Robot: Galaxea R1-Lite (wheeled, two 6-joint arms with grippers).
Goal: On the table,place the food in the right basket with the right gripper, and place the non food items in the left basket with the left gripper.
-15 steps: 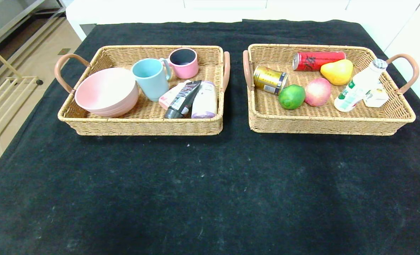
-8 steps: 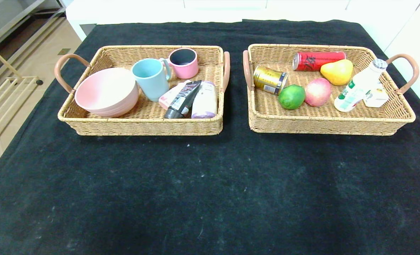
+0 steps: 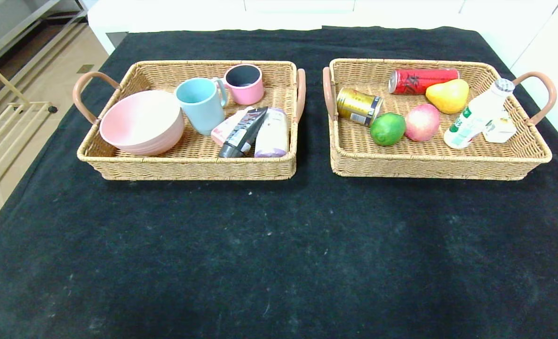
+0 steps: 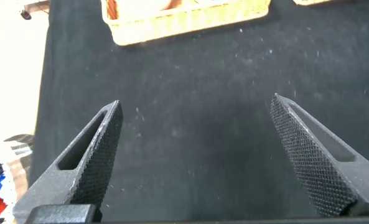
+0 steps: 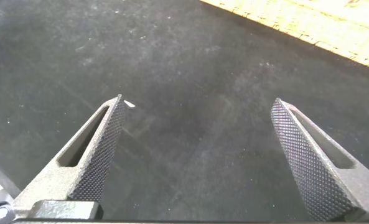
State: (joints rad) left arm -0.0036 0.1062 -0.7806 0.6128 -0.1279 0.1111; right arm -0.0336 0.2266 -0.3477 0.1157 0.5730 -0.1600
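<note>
The left basket (image 3: 189,169) holds the pink bowl (image 3: 140,123), the pale pink bottle (image 3: 226,127) and the black tube (image 3: 242,133). The right basket (image 3: 429,165) holds the green lime (image 3: 387,128), the peach (image 3: 422,122) and the small white bottle (image 3: 476,115). Neither gripper shows in the head view. In its wrist view the left gripper (image 4: 196,109) is open and empty over the black table (image 3: 279,245), with the left basket's edge (image 4: 190,18) farther off. The right gripper (image 5: 198,104) is open and empty over the cloth, the right basket's edge (image 5: 308,25) beyond it.
The left basket also holds a blue mug (image 3: 201,103), a pink mug (image 3: 244,83) and a white tube (image 3: 272,134). The right basket also holds a gold can (image 3: 359,106), a red can (image 3: 422,80), a yellow pear (image 3: 447,95) and a small white carton (image 3: 499,130).
</note>
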